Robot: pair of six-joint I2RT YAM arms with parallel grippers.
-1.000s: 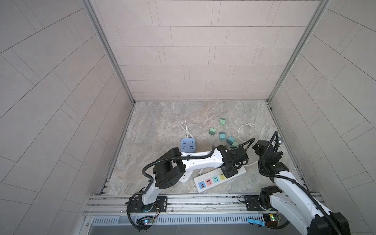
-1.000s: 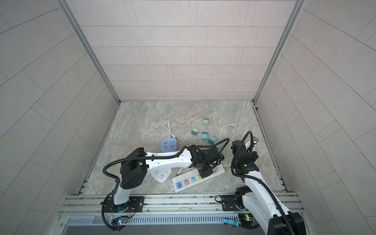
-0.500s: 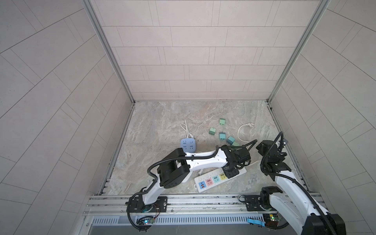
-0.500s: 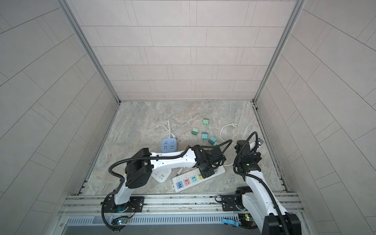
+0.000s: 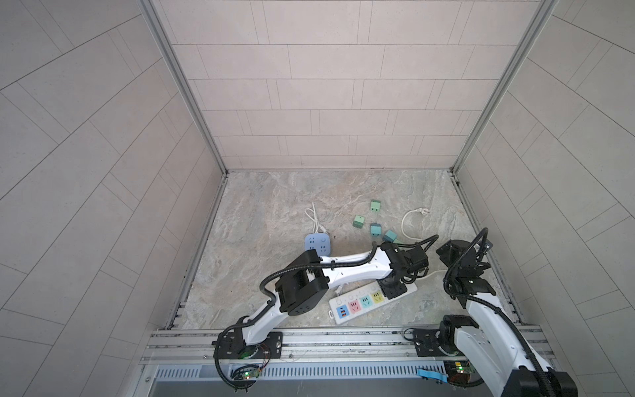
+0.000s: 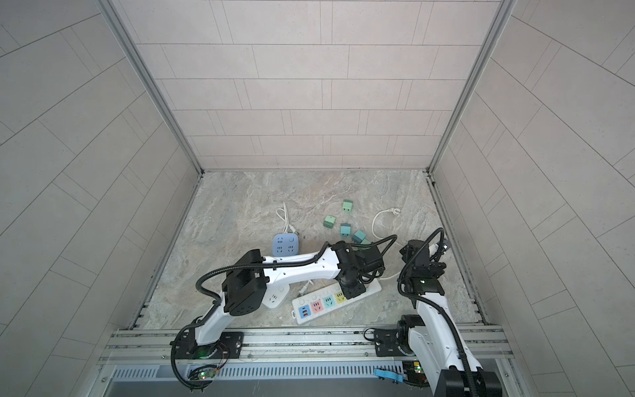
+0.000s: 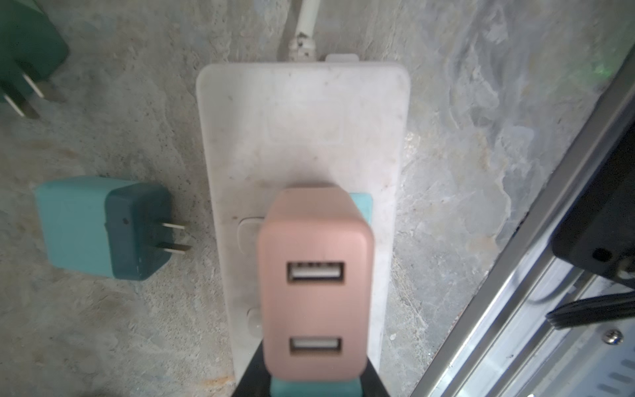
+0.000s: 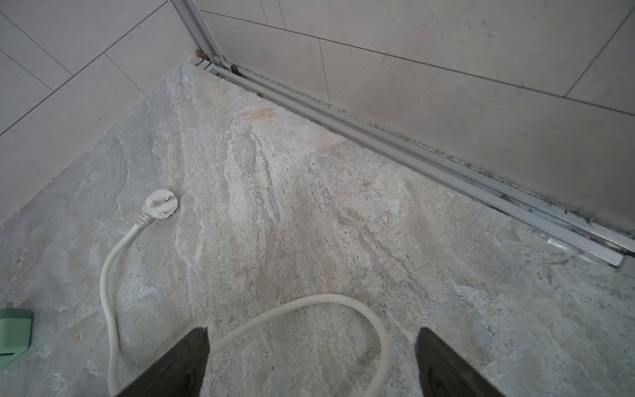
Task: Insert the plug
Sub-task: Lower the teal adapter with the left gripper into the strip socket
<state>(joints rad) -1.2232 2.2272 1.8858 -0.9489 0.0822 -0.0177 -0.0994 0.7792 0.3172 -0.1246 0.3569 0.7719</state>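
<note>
Two white-and-black robot arms work over a marbled stone floor [image 5: 275, 206] inside a tiled booth. Directions here take the far wall as twelve o'clock, seen from the front rail.

A white power strip [image 5: 360, 301] with coloured sockets lies at an angle at about five o'clock, close to the rail. The left arm reaches across to the strip's right-hand end, where the left gripper [image 7: 311, 374] points straight down. Its black fingers [image 7: 251, 385] are clamped on a pink plug [image 7: 316, 285], a boxy charger with two USB ports facing up. The pink plug sits directly over a teal socket of the strip. It is not possible to tell whether its pins are fully in.

A teal adapter [image 7: 103, 227] lies on its side just beside the strip, with its prongs aimed at the strip but not touching it.

At three o'clock the right gripper [image 8: 309, 343] hangs above the floor with its jaws spread wide and nothing held. Below it a white cable [image 8: 110, 268] loops across the stone and ends in a round wall plug [image 8: 161, 204].

Four green adapters [image 5: 359, 221] are scattered at about one o'clock. A blue socket block [image 5: 318, 244] sits near the middle.
</note>
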